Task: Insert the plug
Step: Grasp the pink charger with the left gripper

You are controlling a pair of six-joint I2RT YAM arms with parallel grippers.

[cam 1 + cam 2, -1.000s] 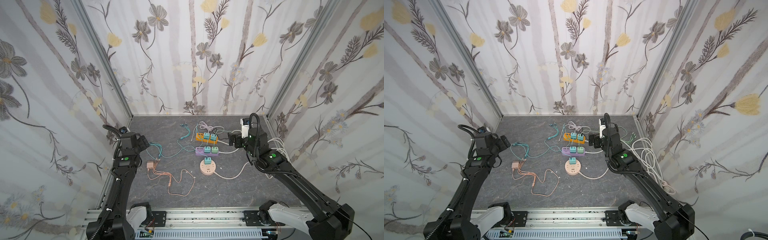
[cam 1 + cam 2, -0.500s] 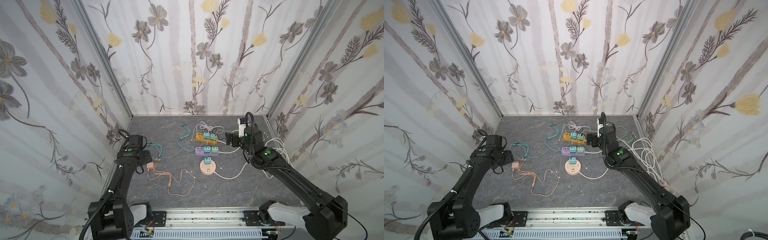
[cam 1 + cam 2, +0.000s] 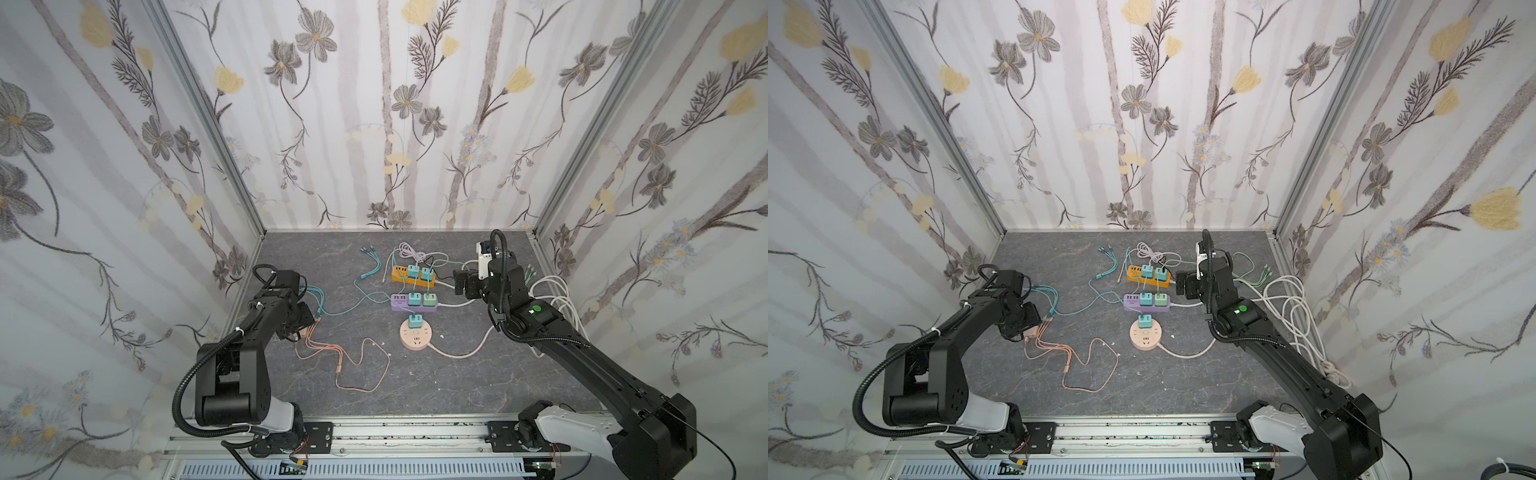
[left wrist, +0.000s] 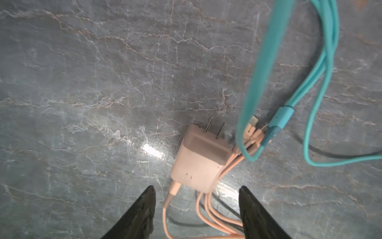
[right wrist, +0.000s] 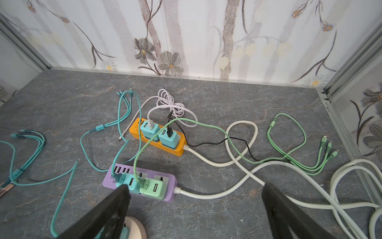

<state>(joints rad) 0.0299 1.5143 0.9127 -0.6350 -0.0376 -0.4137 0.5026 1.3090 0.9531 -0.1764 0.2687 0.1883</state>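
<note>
The pink plug (image 4: 200,161) is seen lying flat on the grey worktop (image 4: 82,82), toward the left side in both top views, with its two prongs pointed away from the left end effector (image 4: 196,188). That end effector is held low, just behind the plug. Its jaws are set moderately apart and nothing is gripped; only the peach cable (image 4: 206,217) is seen running between the fingertips. A teal cable (image 4: 322,68) is looped beside the prongs. The right end effector (image 5: 195,186) is spread wide and empty, and is pointed toward the purple power strip (image 5: 167,180), with the orange power strip (image 5: 177,152) beyond it. The round pink socket (image 3: 417,336) is set well apart from the plug.
</note>
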